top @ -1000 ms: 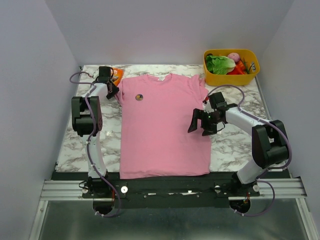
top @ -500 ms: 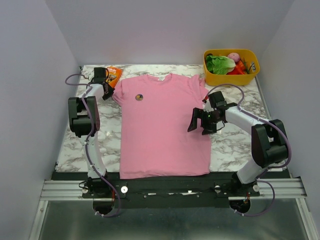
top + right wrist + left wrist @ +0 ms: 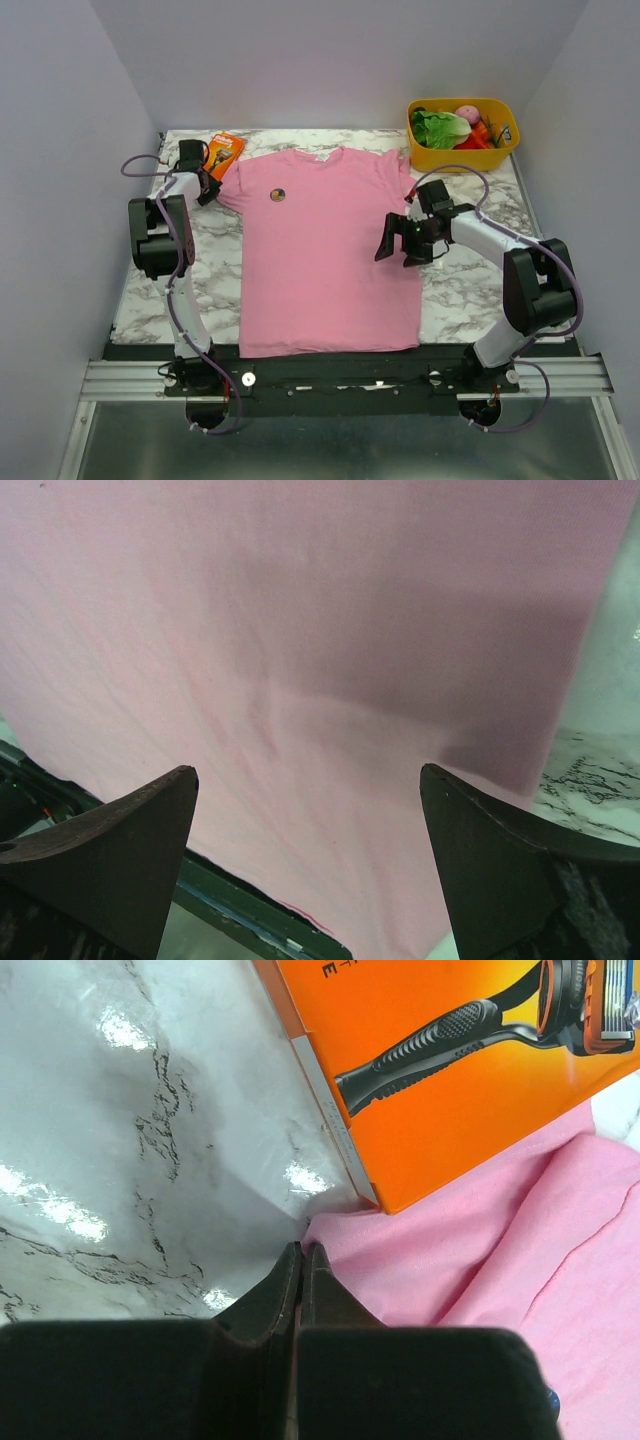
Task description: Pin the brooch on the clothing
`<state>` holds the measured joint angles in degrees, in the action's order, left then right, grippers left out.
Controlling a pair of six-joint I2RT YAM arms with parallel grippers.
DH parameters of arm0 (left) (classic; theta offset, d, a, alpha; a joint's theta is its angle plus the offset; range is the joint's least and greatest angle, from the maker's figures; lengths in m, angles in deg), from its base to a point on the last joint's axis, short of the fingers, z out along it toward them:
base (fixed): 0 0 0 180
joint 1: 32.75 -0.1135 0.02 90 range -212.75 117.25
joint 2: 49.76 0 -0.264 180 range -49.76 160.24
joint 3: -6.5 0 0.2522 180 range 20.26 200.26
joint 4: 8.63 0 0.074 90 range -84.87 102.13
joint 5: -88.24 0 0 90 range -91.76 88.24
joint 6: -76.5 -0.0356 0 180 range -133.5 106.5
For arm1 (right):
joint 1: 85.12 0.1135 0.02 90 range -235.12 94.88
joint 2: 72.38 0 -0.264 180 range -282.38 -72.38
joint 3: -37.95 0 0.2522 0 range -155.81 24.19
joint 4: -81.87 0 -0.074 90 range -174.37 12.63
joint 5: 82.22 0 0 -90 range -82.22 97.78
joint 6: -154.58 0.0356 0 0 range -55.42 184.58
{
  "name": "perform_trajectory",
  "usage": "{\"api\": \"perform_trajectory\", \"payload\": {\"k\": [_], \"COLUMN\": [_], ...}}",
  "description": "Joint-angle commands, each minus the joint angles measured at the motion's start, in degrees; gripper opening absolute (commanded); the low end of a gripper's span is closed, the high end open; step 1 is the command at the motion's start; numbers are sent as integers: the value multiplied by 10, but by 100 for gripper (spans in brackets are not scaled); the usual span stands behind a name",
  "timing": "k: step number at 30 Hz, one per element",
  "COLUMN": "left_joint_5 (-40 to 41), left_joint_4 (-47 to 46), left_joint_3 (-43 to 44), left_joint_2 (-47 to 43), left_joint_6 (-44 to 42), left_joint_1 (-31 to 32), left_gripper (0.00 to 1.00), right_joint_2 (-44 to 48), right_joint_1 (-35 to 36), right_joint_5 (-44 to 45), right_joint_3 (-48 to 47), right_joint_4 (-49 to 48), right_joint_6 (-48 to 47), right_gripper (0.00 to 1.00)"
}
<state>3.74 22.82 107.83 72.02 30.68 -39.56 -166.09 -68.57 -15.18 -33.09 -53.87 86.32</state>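
Near the far-left corner of the tabletop (image 3: 460,290), the left pincer (image 3: 300,1252) pinches the sleeve edge of the T-shirt (image 3: 320,260) (beside an orange razor package (image 3: 227,150)). The brooch (image 3: 279,195) sits on the shirt's chest; the right pincer (image 3: 308,775) hangs spread over its right side.

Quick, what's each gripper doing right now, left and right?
Left gripper: fingers shut at the sleeve edge of the T-shirt; whether fabric is pinched cannot be told.
Right gripper: fingers wide open above the T-shirt, holding nothing.
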Motion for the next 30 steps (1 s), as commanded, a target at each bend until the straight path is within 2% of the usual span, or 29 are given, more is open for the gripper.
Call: {"api": "perform_trajectory", "payload": {"k": [1, 12, 19, 22, 25, 26, 28, 29, 30], "left_joint_5": [16, 22, 35, 26, 15, 10, 0, -13, -17], "left_joint_4": [31, -7, -16, -18, -17, -19, -29, -31, -30], "left_joint_3": [-37, -127, -151, -153, -154, -156, -165, -166, -168], "left_joint_2": [-24, -85, -126, -139, -157, -164, -188, -197, -207], "left_joint_6": [3, 37, 45, 43, 38, 37, 32, 27, 23], "left_joint_1": [-16, -24, -33, -36, -37, -37, -37, -37, -35], "left_gripper": [0, 0, 0, 4, 17, 31, 43, 55, 60], "right_joint_2": [6, 6, 8, 8, 6, 6, 6, 6, 6], "right_joint_1": [4, 4, 4, 4, 4, 4, 4, 2, 3], "right_joint_5": [19, 32, 46, 52, 60, 63, 80, 87, 101], "right_joint_3": [-35, -61, -75, -85, -102, -112, -123, -129, -140], "right_joint_4": [0, 8, 11, 12, 18, 18, 24, 25, 25], "right_joint_6": [-6, -8, -7, -6, -5, -5, -4, -5, -3], "right_gripper": [100, 100, 100, 100, 100, 100, 100, 100, 100]}}
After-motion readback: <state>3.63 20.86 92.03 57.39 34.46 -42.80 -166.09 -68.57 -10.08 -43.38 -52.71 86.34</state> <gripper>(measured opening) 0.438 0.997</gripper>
